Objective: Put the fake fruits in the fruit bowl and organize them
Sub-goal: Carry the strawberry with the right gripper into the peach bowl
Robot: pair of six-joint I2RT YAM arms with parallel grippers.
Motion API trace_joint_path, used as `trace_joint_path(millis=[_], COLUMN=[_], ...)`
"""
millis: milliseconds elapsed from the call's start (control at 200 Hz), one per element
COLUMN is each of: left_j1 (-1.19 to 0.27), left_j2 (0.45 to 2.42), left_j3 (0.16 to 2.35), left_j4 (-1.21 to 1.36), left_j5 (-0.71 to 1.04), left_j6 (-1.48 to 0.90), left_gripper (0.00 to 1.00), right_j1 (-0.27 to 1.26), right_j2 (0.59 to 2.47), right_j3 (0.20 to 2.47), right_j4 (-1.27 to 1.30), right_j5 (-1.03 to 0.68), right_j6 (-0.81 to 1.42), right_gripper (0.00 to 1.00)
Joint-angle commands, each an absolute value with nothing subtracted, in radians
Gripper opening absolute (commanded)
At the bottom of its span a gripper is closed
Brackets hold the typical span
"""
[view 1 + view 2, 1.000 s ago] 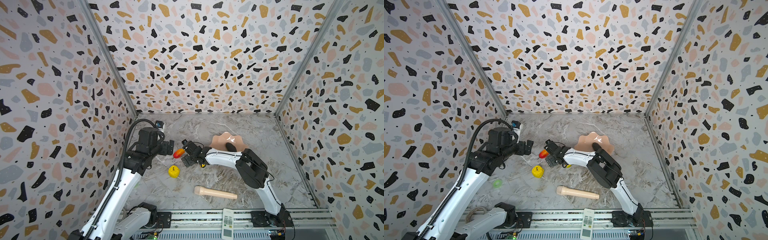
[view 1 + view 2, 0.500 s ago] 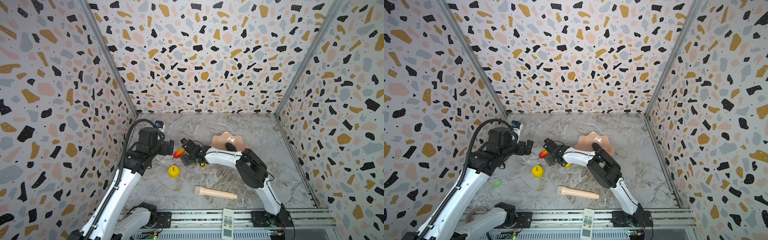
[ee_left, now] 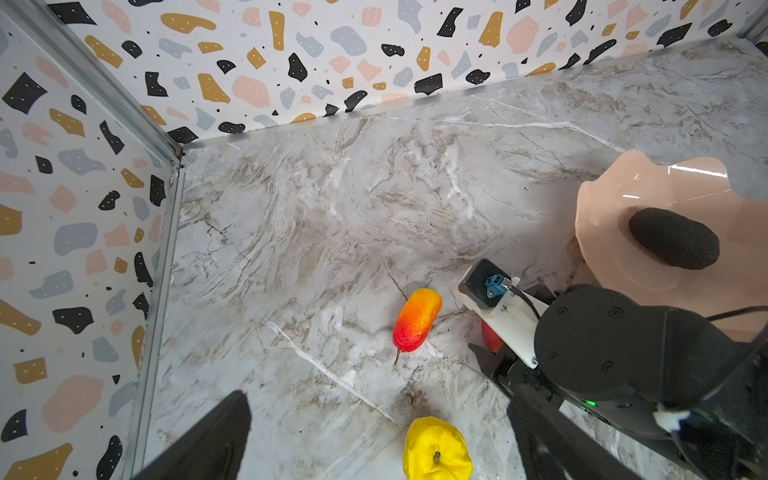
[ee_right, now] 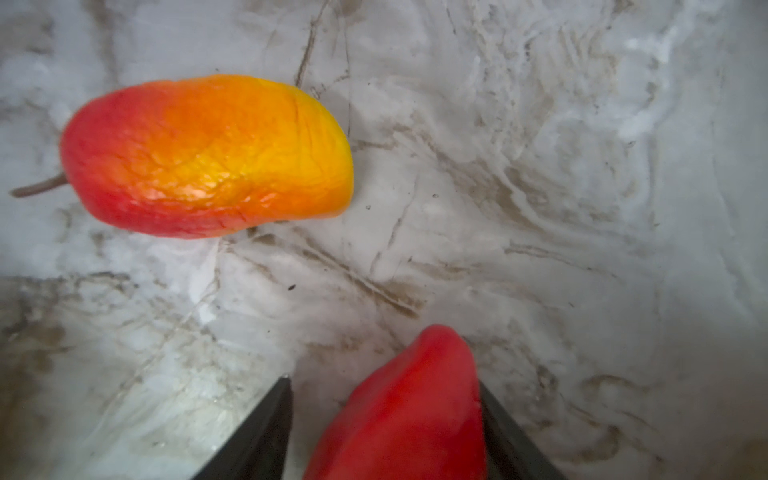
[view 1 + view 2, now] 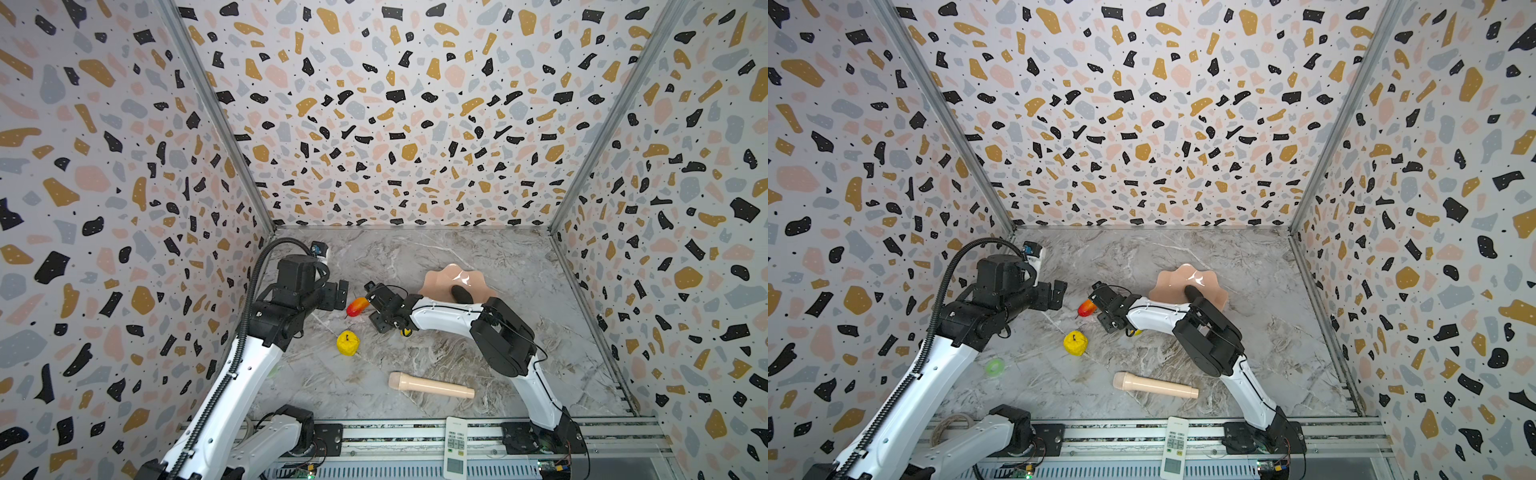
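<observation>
- Where your right gripper (image 4: 383, 381) reaches down to the marble table (image 5: 457, 249), a plain red fruit (image 4: 411, 407) sits between its two black fingers (image 4: 266, 428). One finger lies against the fruit and a thin strip of table shows beside the other, so you cannot tell whether the fruit is pinched.
- Just beyond those fingertips, apart from the red fruit, a red-to-yellow mango (image 4: 208, 153) lies on its side on the table.
- A lumpy yellow fruit (image 5: 348, 343) rests closer to the front rail, near both grippers and touching neither.
- The peach fruit bowl (image 5: 440, 278) stands behind the right arm, with the near-black avocado (image 5: 462, 294) lying in it.
- Your left gripper (image 3: 380, 405) hovers above the mango and the yellow fruit, its fingers spread wide and empty.
- Well apart, toward the front, a beige cylinder (image 5: 430, 386) lies on the table and a white remote (image 5: 455, 446) on the rail.
</observation>
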State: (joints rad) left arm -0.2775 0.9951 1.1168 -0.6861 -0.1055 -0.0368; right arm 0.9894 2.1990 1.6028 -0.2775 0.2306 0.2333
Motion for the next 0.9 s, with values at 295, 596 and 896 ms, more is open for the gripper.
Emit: trace_joint_path(millis=[295, 596, 896], left_j1=[-0.279, -0.279, -0.279], left_j2=[1.012, 1.007, 1.014], left_j3=[1.117, 1.112, 1.111], left_j4=[-0.663, -0.654, -0.654], left_j5=[-0.095, -0.095, -0.09], left_j6=[-0.021, -0.021, -0.021], left_gripper=[0.99, 1.0, 1.0], right_j1=[0.99, 0.837, 0.652], right_j2=[1.965, 1.669, 1.501], right_j3=[1.552, 1.352, 1.108], right_j4=[-0.249, -0.261, -0.289], right_j5=[0.198, 0.221, 0.25], right_j6=[0.15, 0.094, 0.093], right_gripper=[0.32, 0.33, 0.33])
